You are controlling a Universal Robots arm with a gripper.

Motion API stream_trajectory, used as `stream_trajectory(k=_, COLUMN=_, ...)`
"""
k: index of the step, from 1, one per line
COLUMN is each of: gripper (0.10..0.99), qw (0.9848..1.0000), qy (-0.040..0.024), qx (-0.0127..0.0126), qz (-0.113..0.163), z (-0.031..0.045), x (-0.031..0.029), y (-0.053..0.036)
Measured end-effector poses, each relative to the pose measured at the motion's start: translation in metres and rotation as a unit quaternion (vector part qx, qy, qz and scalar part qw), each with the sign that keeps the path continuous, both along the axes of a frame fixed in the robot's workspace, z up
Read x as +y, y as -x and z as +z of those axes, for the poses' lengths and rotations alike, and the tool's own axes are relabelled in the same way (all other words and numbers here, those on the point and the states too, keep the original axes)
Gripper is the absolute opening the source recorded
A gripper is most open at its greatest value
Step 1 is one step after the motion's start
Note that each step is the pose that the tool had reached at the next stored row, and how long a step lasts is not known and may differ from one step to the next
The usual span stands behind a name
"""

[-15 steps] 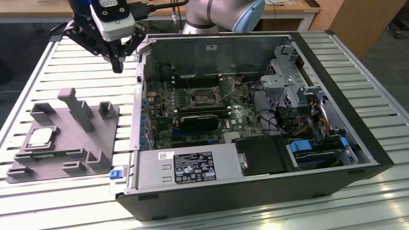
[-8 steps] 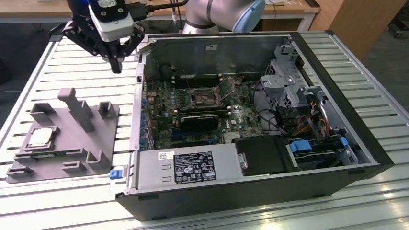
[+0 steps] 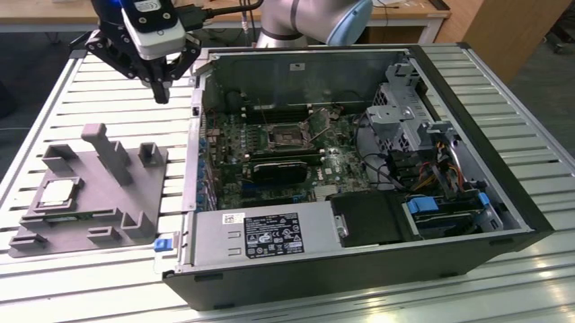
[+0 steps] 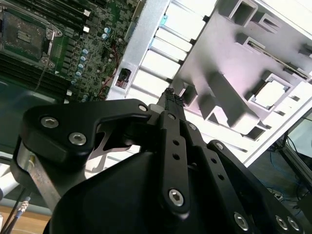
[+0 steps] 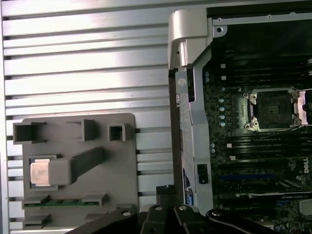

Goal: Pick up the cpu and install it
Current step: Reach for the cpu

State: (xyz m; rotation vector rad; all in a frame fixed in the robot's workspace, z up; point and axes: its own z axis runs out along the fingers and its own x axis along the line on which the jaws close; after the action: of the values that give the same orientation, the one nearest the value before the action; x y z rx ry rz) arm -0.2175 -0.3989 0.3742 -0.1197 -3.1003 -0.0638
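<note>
The cpu, a small pale silver square, lies in a recess of the grey fixture block at the exterior view's left. In the wrist views the cpu rests in the same pocket. My gripper hangs high above the slatted table between the fixture and the open computer case, well apart from the cpu. Its black fingers meet at the tip, shut with nothing between them. The motherboard socket stands open inside the case, with its metal frame lifted.
The open computer case takes up the middle and right of the slatted metal table. Upright posts rise from the fixture block. A memory stick lies in a fixture slot. Cables and a drive cage crowd the case's right side.
</note>
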Motion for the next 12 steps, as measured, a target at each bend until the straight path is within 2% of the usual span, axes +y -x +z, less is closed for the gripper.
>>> stream_trajectory(k=12, gripper=0.106, qw=1.0, qy=0.0001, qx=0.0027, qz=0.0, z=-0.0011, x=0.0, y=0.004)
